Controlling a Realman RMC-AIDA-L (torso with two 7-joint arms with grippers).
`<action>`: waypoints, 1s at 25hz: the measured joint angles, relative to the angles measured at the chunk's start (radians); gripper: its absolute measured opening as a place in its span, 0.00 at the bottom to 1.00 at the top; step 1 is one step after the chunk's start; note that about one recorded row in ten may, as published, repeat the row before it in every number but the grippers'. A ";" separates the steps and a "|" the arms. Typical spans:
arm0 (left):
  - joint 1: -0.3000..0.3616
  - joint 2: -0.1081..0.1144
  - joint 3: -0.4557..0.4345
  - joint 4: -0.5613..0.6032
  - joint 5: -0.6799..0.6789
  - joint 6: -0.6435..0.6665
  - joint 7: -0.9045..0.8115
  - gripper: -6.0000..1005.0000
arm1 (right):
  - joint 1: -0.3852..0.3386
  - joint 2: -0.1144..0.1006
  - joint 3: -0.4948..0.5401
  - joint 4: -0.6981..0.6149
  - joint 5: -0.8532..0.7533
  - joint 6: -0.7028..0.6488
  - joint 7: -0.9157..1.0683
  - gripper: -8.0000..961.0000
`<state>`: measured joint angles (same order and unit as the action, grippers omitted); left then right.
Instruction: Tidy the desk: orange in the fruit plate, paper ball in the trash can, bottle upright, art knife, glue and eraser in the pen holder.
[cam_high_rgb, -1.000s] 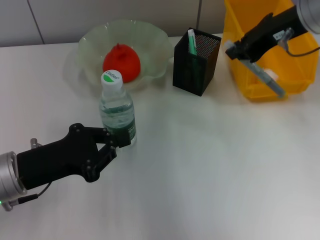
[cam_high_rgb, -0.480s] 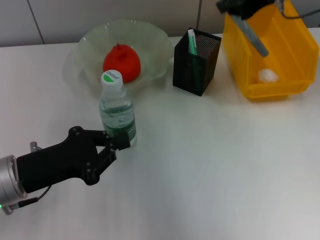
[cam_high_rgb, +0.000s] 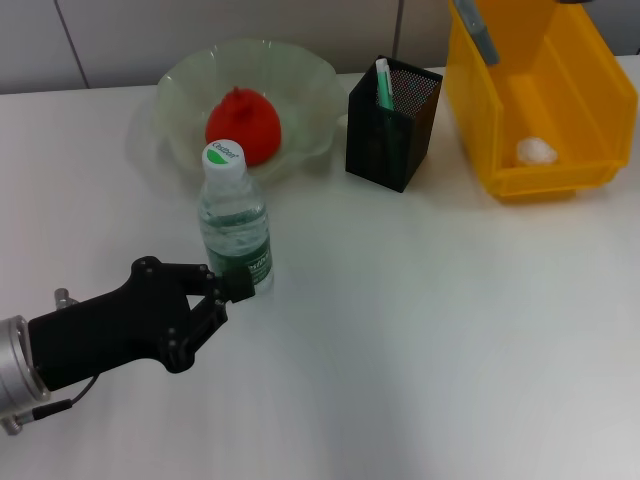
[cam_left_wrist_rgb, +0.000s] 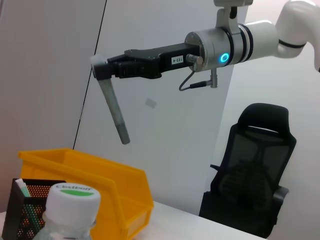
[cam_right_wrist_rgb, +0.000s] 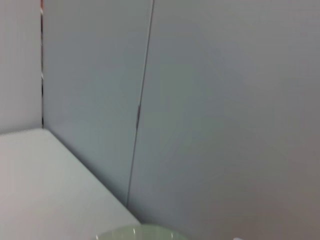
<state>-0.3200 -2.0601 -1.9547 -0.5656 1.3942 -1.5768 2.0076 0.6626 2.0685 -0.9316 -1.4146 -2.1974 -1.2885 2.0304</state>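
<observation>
Since a second ago my right arm has lifted well clear of the trash can (cam_high_rgb: 590, 160); only a grey stick-like thing (cam_high_rgb: 476, 28) shows at the top edge of the head view. My left gripper (cam_high_rgb: 235, 285) has eased back a little from the bottle (cam_high_rgb: 236, 235).

Nearest me, the left gripper sits low on the desk (cam_high_rgb: 420, 340), its fingertips touching or just beside the bottle's base. I cannot tell whether the fingers pinch the bottle or only rest against it. The bottle stands upright, cap up. My worry: if a fingertip drags on the label as I withdraw, the bottle could tip, since it looks light and tall.

Farther on, the orange (cam_high_rgb: 243, 127) lies in the fruit plate (cam_high_rgb: 180, 75), and the pen holder (cam_high_rgb: 392, 125) holds a green-and-white item whose identity I cannot make out. The paper ball (cam_high_rgb: 536, 151) is inside the trash can.

In the left wrist view the right gripper (cam_left_wrist_rgb: 102, 70) is clamped on that grey stick, which hangs down high over the bin. If it is the art knife, letting go there would drop it into the trash. The right wrist view shows mostly wall, with some of the desk and the rim of the fruit plate. I cannot see the eraser or glue anywhere.
</observation>
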 joint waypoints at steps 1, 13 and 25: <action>0.000 0.000 0.000 0.000 0.000 0.000 0.000 0.02 | -0.004 0.000 0.012 0.014 0.028 0.004 -0.029 0.09; 0.001 -0.001 -0.013 -0.003 -0.002 -0.005 0.000 0.02 | -0.046 -0.015 0.151 0.265 0.397 -0.015 -0.450 0.09; 0.001 -0.004 -0.024 0.005 -0.003 -0.007 0.000 0.02 | -0.037 -0.047 0.177 0.548 0.578 -0.015 -0.789 0.09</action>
<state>-0.3191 -2.0644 -1.9789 -0.5604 1.3912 -1.5839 2.0074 0.6260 2.0216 -0.7550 -0.8662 -1.6196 -1.3033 1.2418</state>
